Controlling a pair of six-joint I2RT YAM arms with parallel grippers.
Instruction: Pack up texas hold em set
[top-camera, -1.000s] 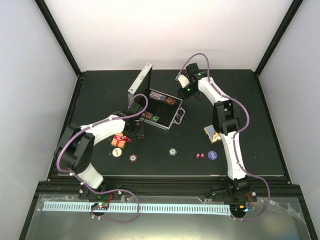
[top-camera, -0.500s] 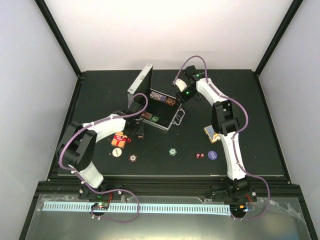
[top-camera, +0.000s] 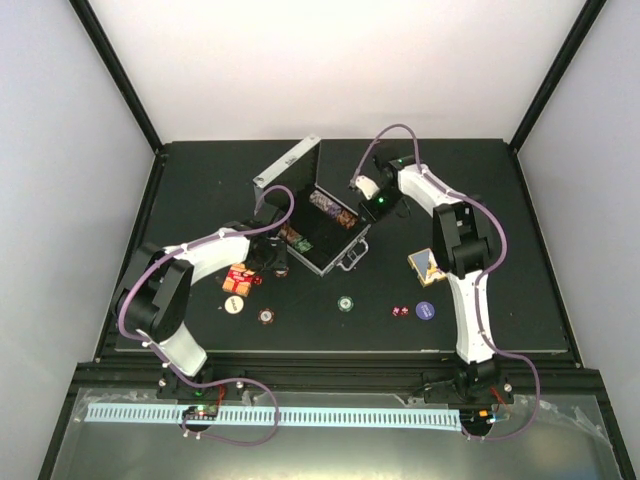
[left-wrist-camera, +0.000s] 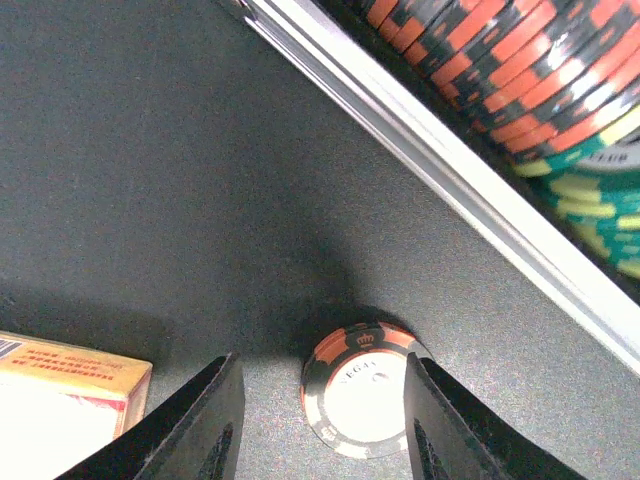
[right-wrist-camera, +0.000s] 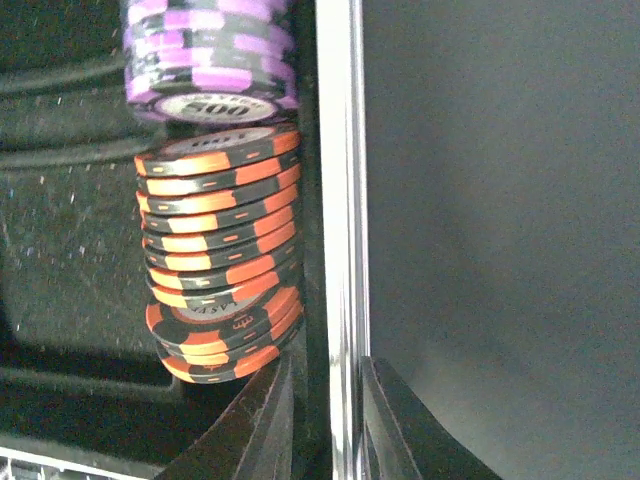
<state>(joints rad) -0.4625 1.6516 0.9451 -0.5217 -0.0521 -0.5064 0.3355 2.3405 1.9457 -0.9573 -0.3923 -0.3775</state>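
The left gripper (left-wrist-camera: 320, 400) stands with its jaws apart around an orange-and-black round poker chip (left-wrist-camera: 365, 392). The chip lies on the black table (left-wrist-camera: 150, 180), just outside the silver ribbed aluminium case (top-camera: 322, 228). An orange card box (left-wrist-camera: 65, 385) lies just beside the gripper's left finger. The right gripper (right-wrist-camera: 325, 400) is clamped on the case's right-hand rim (right-wrist-camera: 340, 200).

Inside the case stand orange-and-black stacked chips (right-wrist-camera: 220, 270), purple stacked chips (right-wrist-camera: 210, 50) and green stacked chips (left-wrist-camera: 600, 200). The ribbed lid (top-camera: 288, 168) stands open.

Nearer the front edge lie a cream chip (top-camera: 233, 304), a maroon chip (top-camera: 267, 316), a green chip (top-camera: 345, 303), a purple chip (top-camera: 425, 309) and small red dice (top-camera: 400, 311), well apart.
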